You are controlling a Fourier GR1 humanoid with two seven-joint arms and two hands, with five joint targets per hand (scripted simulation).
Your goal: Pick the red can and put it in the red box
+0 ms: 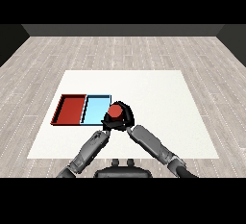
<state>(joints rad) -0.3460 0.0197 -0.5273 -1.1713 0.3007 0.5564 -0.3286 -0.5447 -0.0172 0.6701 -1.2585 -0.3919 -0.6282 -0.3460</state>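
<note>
Right hand (124, 115) curled round the red can (114, 111), just beside the light blue tray (96, 110).

The can is held at the near right corner of the light blue tray, its top showing between the black fingers. The red tray (70, 110) touches the light blue tray's far-left side, both lying on the white worktop (158, 103). The left hand (106, 126) is just below the can, near that same corner; whether its fingers are spread or curled I cannot tell.

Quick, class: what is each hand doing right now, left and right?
Left hand: beside the red can, fingers cannot be told.
Right hand: closed, curled round the red can.
</note>
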